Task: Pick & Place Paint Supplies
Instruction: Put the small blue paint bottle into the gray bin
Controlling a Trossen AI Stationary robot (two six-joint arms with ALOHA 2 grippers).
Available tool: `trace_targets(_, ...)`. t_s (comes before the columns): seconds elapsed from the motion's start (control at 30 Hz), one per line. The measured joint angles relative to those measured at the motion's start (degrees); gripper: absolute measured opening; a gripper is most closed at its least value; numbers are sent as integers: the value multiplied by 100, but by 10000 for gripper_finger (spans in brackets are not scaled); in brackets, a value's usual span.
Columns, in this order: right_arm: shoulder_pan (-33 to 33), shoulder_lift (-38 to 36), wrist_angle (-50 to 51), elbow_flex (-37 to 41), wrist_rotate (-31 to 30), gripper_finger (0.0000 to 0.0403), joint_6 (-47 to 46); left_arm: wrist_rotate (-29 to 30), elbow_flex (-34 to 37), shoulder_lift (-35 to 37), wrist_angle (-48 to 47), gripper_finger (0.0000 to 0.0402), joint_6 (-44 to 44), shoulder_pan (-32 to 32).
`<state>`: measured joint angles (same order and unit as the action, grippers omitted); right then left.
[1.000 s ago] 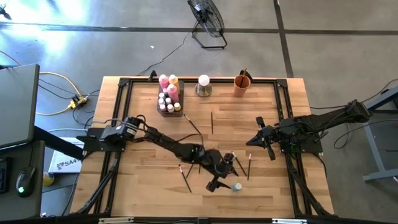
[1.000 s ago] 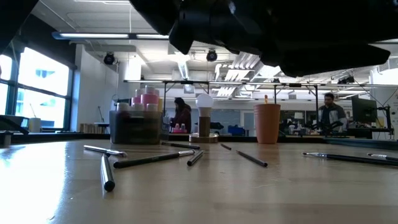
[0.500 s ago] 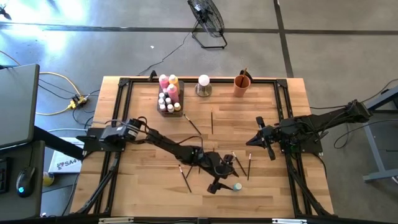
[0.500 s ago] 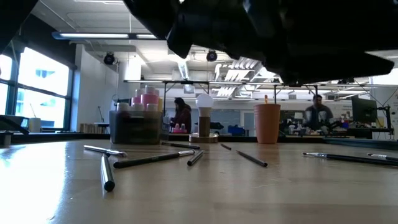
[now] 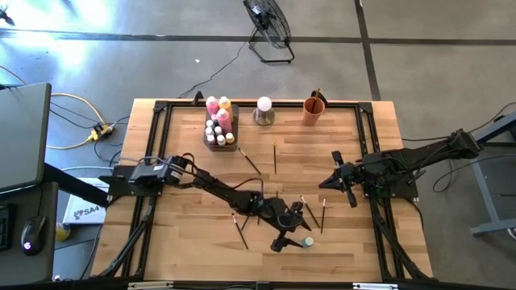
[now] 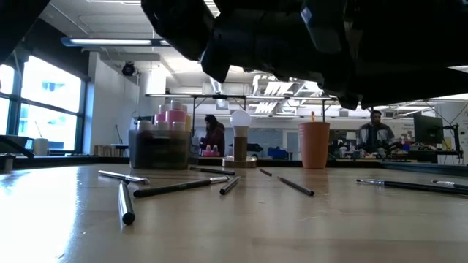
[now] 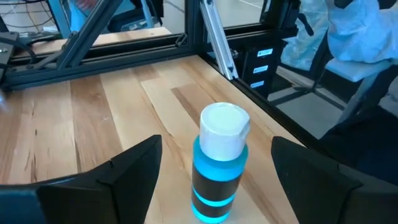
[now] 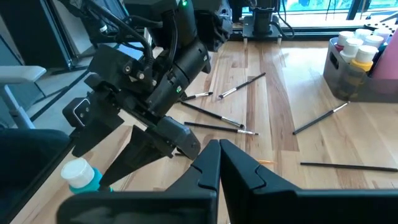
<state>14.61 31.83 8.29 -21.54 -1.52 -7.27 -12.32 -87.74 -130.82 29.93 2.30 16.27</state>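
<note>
A small blue paint bottle [image 7: 217, 163] with a white cap stands upright on the wooden table [image 5: 185, 234] near its front edge, right of centre [image 5: 307, 241]. My left gripper [image 5: 295, 232] is open, nearly level, with one finger on each side of the bottle and a gap to both. Thin dark paintbrushes [image 5: 274, 158] [image 5: 240, 234] [image 5: 322, 214] lie flat and scattered on the table. My right gripper [image 8: 219, 163] is shut, holds nothing, and hovers at the table's right side [image 5: 337, 184].
At the far edge stand a grey tray [image 5: 219, 126] of pink, yellow and white-capped bottles, a white ball on a metal base [image 5: 264, 109] and an orange cup [image 5: 314, 109]. The black frame rails [image 5: 367, 145] run along the table's sides. People show in the room beyond.
My left gripper has sunk a little and edged toward the blue bottle, still open. The bottle has not moved. A person in the room behind has walked a few steps.
</note>
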Motion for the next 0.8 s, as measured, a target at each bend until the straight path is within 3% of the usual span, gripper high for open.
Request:
trace_targets(0.17,2,0,0,0,0,2,-58,-4,0,0,2,299,22,0)
trace_targets(0.5,247,-70,387,2,-16,2,-1450,-36,-13,305,-821,291,-432,-225)
trace_targets(0.67,682,-68,329,2,-475,2,-1570,-108,-9,499,-1364,236,-476,-468)
trace_targets(0.8,1000,-68,345,2,-579,2,-1995,-537,-9,598,-1417,173,-688,-682)
